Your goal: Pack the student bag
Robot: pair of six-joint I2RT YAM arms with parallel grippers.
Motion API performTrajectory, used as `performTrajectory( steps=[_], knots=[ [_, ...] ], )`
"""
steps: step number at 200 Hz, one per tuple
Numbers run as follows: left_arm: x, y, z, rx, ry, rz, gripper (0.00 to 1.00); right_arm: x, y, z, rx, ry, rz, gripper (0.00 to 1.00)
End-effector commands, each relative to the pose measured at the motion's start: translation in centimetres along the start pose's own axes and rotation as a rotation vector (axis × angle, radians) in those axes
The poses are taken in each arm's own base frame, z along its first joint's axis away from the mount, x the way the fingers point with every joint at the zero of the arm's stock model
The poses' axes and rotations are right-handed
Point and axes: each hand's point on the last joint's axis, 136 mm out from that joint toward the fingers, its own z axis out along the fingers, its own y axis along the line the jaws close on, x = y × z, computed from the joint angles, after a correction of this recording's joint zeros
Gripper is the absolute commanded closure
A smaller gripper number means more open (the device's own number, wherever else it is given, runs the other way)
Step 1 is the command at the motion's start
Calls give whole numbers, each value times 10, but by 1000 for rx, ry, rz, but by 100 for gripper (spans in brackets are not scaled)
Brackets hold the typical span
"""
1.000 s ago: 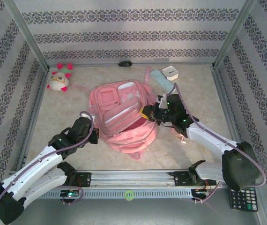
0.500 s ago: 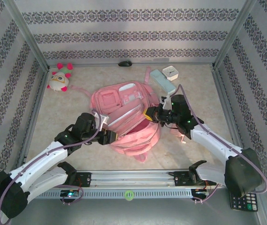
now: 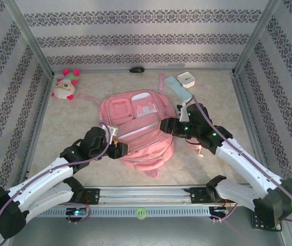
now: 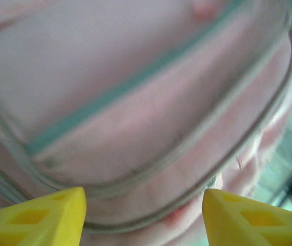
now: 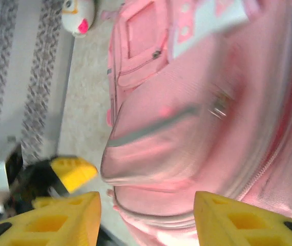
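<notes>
The table (image 3: 74, 154) carried a pink backpack (image 3: 136, 128) at the middle of its surface. The backpack lay flat with the lighter front pockets facing up. One pink strap trailed toward the far edge and another toward the far-left corner. The main flap lay down on the body. The zipper was not closed.

Left gripper (image 3: 120, 149): positioned at the near-left side of the backpack, just beside the fabric. In the left wrist view, the two yellow fingertips (image 4: 43, 215) stood spread wide apart. The blurred pink fabric with its grey zipper lines (image 4: 136, 102) lay beyond them. No fabric was pinched between them.

Right gripper (image 3: 164, 125): positioned at the right side of the backpack, at its edge. In the right wrist view, its yellow fingers (image 5: 238, 218) were likewise spread, with the backpack (image 5: 197, 113) ahead of them and nothing clamped. The same view showed one yellow finger of the left gripper (image 5: 73, 171) across the backpack.

Other items on the surface:
- A white-and-pink plush toy (image 3: 65, 86) near the far-left corner, well apart from the backpack.
- A pale green case (image 3: 175, 86) and a white box (image 3: 187, 79) near the far edge, right of centre, touching or just beside each other.
- A small black object (image 3: 136, 69) at the middle of the far edge.
</notes>
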Motion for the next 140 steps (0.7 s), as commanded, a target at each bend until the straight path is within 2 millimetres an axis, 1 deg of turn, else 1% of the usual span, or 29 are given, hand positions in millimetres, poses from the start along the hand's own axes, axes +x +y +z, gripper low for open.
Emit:
performTrajectory(
  steps=[1,18,30,43,60,72,86,102,122,140],
  knots=[
    [-26,23,-12,-158,-91,-18,39,18,-1,-11,87,98,-529,44],
    [-31,32,-17,-214,-96,-20,39,27,4,-8,119,193,-819,42],
    [-33,38,-21,-241,-106,-22,38,32,9,0,114,259,-984,42],
    [-35,45,-25,-269,-124,-32,37,40,17,14,81,319,-1162,40],
    [-37,52,-30,-285,-146,-48,36,53,28,38,35,380,-1422,36],
    [-37,58,-33,-296,-159,-72,35,54,34,58,26,383,-1554,34],
    [-38,63,-37,-302,-176,-93,35,53,43,80,-1,376,-1627,33],
    [-37,68,-40,-306,-188,-110,35,52,50,99,-33,380,-1670,32],
    [-37,70,-42,-303,-197,-123,35,56,47,119,-56,421,-1704,30],
    [-38,71,-43,-302,-201,-127,35,62,42,130,-81,462,-1725,29]
  ],
)
